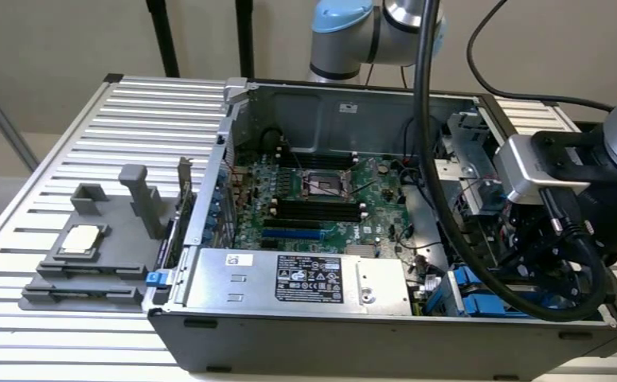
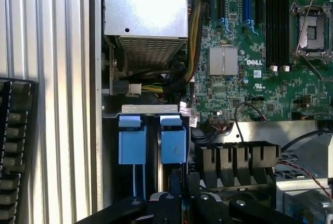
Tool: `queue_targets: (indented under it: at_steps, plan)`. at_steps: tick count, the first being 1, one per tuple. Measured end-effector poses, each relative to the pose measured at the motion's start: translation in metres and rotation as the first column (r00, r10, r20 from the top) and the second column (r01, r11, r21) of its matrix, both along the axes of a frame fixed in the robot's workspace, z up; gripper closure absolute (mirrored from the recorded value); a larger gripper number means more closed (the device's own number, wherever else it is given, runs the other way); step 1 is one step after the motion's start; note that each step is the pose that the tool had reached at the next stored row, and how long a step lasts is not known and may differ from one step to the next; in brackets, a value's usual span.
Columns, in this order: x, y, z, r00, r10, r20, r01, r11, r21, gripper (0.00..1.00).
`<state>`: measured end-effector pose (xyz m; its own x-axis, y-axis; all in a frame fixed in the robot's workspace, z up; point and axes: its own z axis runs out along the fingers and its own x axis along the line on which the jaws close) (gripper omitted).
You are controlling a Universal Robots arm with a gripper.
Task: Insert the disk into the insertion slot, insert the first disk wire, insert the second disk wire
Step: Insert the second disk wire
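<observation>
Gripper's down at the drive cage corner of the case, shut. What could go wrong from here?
1. The gripper, shut, sits right over the blue tabs of the insertion slot; a slight offset could snag or bend them.
2. Loose wires lie beside the slot, on the motherboard edge; they could get caught.
3. The arm's own black cable hangs into the case and may drag on parts.

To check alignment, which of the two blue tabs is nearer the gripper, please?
The blue tab beside the motherboard, ahead of the gripper; the other adjoins the case wall.
</observation>
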<state>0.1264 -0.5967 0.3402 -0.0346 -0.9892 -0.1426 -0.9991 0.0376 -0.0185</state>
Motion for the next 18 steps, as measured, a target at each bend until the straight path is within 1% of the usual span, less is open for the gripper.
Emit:
queue_targets:
  at_steps: [13, 14, 15, 16, 18]
  plan:
    - [0.0002, 0.0, -0.0044, 1.0, 0.0, 0.0001, 0.0, 1.0, -0.0001, 0.82]
    - [0.0002, 0.0, -0.0046, 1.0, 0.0, 0.0001, 0.0, 1.0, 0.0001, 0.76]
    - [0.0002, 0.0, -0.0045, 1.0, 0.0, 0.0001, 0.0, 1.0, 0.0003, 0.76]
    - [0.0002, 0.0, -0.0039, 1.0, 0.0, 0.0, 0.0, 1.0, 0.0006, 0.69]
    - [0.0002, 0.0, 0.0003, 1.0, 0.0, 0.0, 0.0, 1.0, 0.0005, 0.69]
